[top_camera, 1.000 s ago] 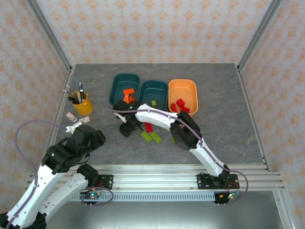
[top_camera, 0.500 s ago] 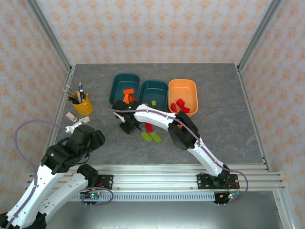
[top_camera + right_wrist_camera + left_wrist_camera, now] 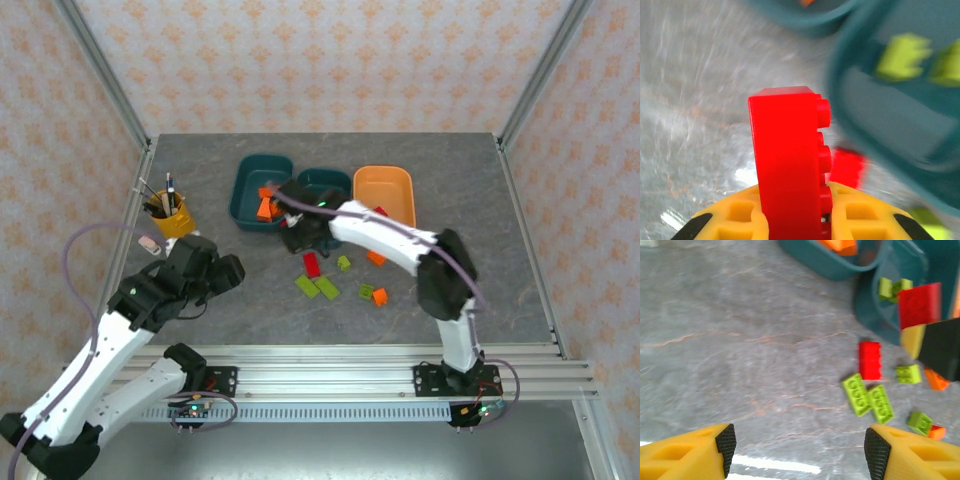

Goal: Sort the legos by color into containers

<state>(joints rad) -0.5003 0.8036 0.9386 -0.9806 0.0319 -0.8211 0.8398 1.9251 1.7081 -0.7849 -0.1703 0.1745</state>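
Grey worktop (image 3: 480, 260); right jaws clench a red brick (image 3: 787, 165); left jaws gape; we release only over the orange tub (image 3: 395, 195).

The grey marbled surface (image 3: 480, 250) is carrying a middle teal tub (image 3: 325, 177), with a second teal tub (image 3: 250, 180) just left of it and an orange tub (image 3: 383, 171) just right of it. On the near side of the middle teal tub loose bricks are lying: a red brick (image 3: 312, 264), two lime green bricks (image 3: 327, 289) side by side, a small lime brick (image 3: 344, 263) and an orange brick (image 3: 377, 258). Well left of that tub a yellow cup (image 3: 175, 222) of pens is standing.
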